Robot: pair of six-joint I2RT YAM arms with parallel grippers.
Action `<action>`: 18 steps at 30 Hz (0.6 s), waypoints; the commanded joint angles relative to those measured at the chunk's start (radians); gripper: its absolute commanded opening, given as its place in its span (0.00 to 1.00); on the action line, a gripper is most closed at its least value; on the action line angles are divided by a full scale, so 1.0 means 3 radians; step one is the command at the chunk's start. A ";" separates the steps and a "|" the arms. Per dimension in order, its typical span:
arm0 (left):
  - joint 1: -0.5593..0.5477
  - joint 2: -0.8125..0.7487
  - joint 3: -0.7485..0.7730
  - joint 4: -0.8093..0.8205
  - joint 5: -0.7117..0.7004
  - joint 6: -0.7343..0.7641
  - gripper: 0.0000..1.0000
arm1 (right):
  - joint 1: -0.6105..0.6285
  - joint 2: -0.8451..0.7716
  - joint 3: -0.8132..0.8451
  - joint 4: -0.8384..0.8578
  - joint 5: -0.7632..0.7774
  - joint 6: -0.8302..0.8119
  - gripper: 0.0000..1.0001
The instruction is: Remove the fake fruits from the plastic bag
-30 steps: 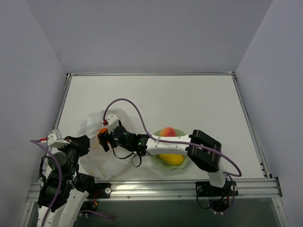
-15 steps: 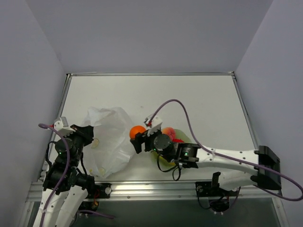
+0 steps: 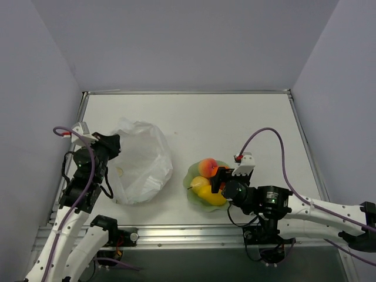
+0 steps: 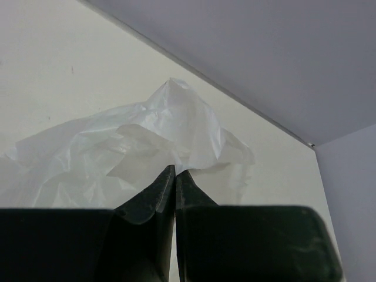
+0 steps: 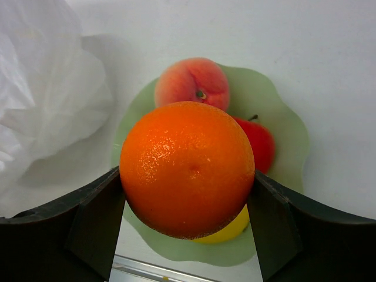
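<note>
My right gripper (image 5: 187,171) is shut on the orange ball (image 5: 187,167) and holds it well above the pale green plate (image 5: 282,117). On the plate lie the pink-orange peach (image 5: 192,81), the red ball (image 5: 258,144) and a yellow fruit (image 5: 230,232). In the top view the right gripper (image 3: 219,178) hangs over the plate (image 3: 189,189), beside the peach (image 3: 205,166), the yellow pear (image 3: 198,183) and the elongated yellow fruit (image 3: 215,198). The crinkled white plastic bag (image 3: 141,161) lies to the left. My left gripper (image 3: 111,144) is shut at the bag's left edge, its tips (image 4: 175,170) meeting a fold of the bag (image 4: 147,141).
The grey side walls and the metal rail (image 3: 188,232) at the near edge bound the white table (image 3: 235,123). The right arm's purple cable (image 3: 276,147) loops above the plate's right side.
My right gripper has carried the orange ball out of the bag and rightward over the plate. My left gripper has moved up and away from me, and the bag has shifted with it.
</note>
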 commanded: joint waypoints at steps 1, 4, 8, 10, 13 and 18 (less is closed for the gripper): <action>-0.0002 0.0189 0.0434 0.0432 0.0026 0.0120 0.02 | 0.0026 0.0166 -0.0017 -0.0485 0.0242 0.0409 0.54; 0.0003 0.0393 0.0654 0.0504 0.0037 0.0182 0.02 | 0.0026 0.0192 0.0014 -0.0491 0.0227 0.0399 0.54; 0.0018 0.0614 0.1022 0.0504 0.0077 0.0289 0.02 | 0.0026 0.0116 -0.0073 -0.0480 0.0043 0.0409 0.54; 0.0023 0.0630 0.1129 0.0504 0.0047 0.0371 0.02 | 0.0026 0.0192 -0.0119 -0.0465 -0.0064 0.0369 0.54; 0.0039 0.0518 0.1059 0.0494 -0.0081 0.0392 0.02 | 0.0071 0.0355 -0.0068 -0.0450 -0.0070 0.0307 0.55; 0.0080 0.0252 0.0563 0.0331 -0.0234 0.0254 0.02 | 0.0021 0.0427 -0.0099 -0.0434 0.0124 0.0338 0.56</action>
